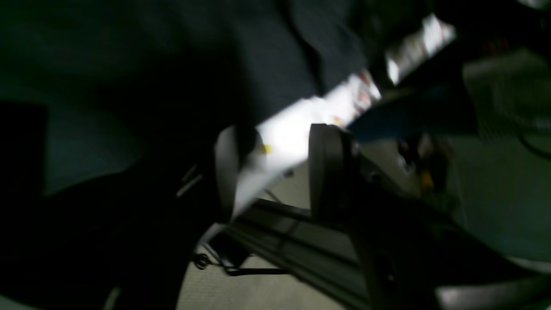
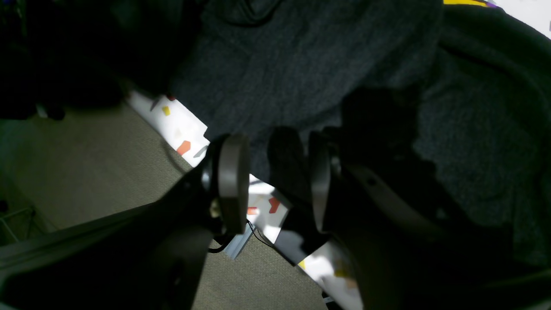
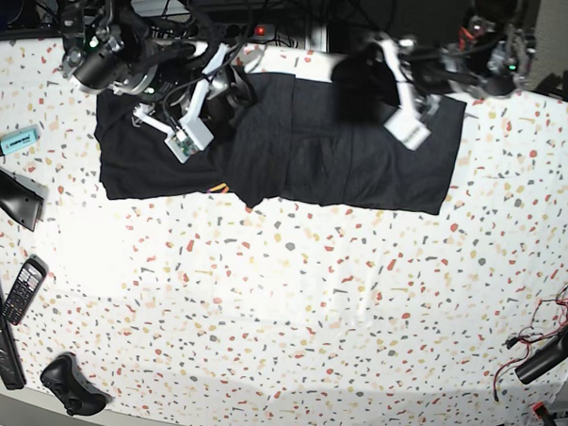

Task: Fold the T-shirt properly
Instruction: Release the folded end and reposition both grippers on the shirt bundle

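Worktop [image 3: 289,317]: speckled white, carries everything. T-shirt [image 3: 277,151]: black, spread wide along the far edge, seemingly already folded into a band. Left hand [image 1: 275,172]: fingers apart, empty, over the far edge. Right hand [image 2: 277,181]: fingers apart, empty, well above the dark cloth.

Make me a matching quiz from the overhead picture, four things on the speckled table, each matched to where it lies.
Things:
1. large black cloth T-shirt
2. light blue highlighter pen
3. black keypad phone
4. black game controller

Places:
A. left side, below the middle
B. far side, under both arms
C. near left corner
D. left edge, beside the shirt

Pairs: 1-B, 2-D, 3-A, 4-C
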You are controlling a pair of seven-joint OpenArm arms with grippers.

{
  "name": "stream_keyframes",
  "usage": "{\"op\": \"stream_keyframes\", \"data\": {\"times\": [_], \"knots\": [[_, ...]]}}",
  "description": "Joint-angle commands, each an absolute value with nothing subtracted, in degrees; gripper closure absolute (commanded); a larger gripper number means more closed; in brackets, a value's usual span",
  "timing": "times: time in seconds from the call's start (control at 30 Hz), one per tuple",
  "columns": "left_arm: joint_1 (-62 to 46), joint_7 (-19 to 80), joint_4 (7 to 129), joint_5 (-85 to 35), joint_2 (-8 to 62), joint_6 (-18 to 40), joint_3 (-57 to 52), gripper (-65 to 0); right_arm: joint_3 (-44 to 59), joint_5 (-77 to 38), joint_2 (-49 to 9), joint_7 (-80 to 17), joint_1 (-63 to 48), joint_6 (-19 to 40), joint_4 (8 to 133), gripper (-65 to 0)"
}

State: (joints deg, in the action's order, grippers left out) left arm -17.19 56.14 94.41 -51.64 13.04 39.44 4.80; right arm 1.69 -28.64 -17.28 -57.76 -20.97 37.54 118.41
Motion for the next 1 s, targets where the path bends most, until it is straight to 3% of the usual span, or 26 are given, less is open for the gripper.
{"op": "stream_keyframes", "data": {"times": [0.0, 0.17, 0.33, 0.67, 0.97], "knots": [[-16.8, 55.4, 95.3, -53.2, 13.2, 40.0, 6.2, -25.3, 1.9, -29.6, -17.6, -57.1, -20.6, 38.0, 119.6, -22.7], [-14.7, 55.3, 95.4, -55.5, 13.2, 40.0, 8.9, -25.3, 1.9, -29.6, -17.6, -57.1, -20.6, 37.9, 119.6, -22.7], [-13.1, 55.9, 96.7, -60.3, 13.9, 40.0, 1.4, -25.3, 5.3, -31.7, -17.6, -61.9, -20.5, 33.8, 119.6, -22.7], [-13.1, 55.7, 98.3, -58.5, 13.9, 40.0, -20.2, -25.3, 29.9, -40.7, -18.2, -63.9, -20.1, 33.8, 119.2, -22.7], [-13.2, 55.7, 98.3, -57.9, 15.4, 40.0, -23.0, -25.3, 35.3, -42.6, -26.8, -63.8, -15.5, 33.8, 104.4, -22.7]]}}
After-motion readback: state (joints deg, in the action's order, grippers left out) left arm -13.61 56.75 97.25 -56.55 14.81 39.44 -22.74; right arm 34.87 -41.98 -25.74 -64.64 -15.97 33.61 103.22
